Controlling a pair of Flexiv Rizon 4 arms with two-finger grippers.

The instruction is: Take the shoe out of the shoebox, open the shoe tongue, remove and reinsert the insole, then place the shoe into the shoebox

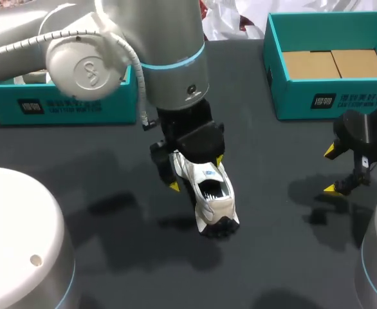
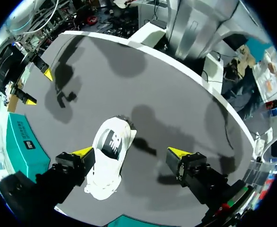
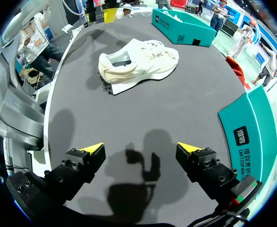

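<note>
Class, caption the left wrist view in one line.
Left gripper, open, above a white shoe on the dark table, nearer one finger.

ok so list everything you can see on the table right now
shoe: 1, white, middle of the table
teal boxes: 2, left box at the far left edge, right box at the far right with brown card inside
table: 1, black
left end effector: 1, yellow tips, open, over the shoe, one finger beside it
right end effector: 1, yellow tips, open and empty, over the table's right side
</note>
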